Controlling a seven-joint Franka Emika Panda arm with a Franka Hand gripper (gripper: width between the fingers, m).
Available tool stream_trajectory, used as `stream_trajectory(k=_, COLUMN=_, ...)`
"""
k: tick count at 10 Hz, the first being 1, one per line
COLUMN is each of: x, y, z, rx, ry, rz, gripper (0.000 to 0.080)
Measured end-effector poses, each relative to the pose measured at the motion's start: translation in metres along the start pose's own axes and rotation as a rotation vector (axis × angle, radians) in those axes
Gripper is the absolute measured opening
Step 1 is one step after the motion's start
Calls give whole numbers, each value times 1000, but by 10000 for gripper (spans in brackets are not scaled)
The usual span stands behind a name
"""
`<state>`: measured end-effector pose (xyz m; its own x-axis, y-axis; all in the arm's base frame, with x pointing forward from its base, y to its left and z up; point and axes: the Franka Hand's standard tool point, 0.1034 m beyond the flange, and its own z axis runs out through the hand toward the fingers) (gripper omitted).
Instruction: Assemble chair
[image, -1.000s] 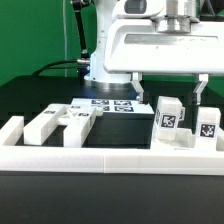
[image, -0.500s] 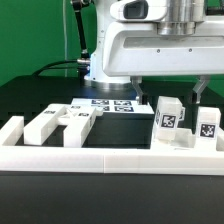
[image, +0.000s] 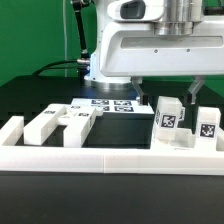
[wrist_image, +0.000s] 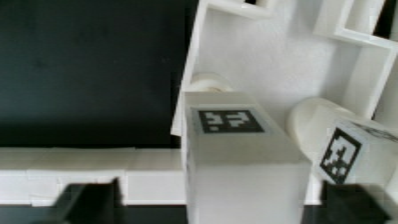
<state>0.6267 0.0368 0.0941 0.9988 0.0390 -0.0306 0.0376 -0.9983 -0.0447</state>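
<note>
Post (image: 168, 122) between gripper (image: 165, 101) jaws, narrow gaps

Gripper (image: 164, 99) housing white, boxy, round-cornered, under a grey metal flange (image: 178, 10). Fingers (image: 137, 88) dark and slim. Black cable (image: 58, 66) runs to the white arm base (image: 100, 62).

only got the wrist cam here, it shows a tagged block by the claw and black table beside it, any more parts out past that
observer: yes, a cluster of white parts lies at the exterior view's left, by the border rail.
operator: anything between them and my block
observer: the marker board lies flat, behind the gap between that cluster and the tagged block.
operator: and behind that
observer: the arm's base, with a green backdrop beyond.
</note>
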Motion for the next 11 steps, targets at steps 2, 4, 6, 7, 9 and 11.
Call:
stream_trajectory(k=2, x=0, y=0, z=0, rx=0, ry=0, rz=26, gripper=286)
stream_trajectory(k=4, x=0, y=0, z=0, rx=2, ry=0, rz=89, gripper=287)
stream_trajectory(k=6, x=0, y=-1, z=1, rx=2, ry=-1, rz=247, gripper=287)
stream_trajectory(k=7, x=0, y=-1, z=1, rx=2, ry=0, rz=326, gripper=287)
stream_trajectory(k=9, x=0, y=-2, z=1, rx=5, ry=10, rz=507, gripper=288)
stream_trajectory(k=11, x=0, y=-3, z=3, rx=15, ry=24, rz=693, gripper=289)
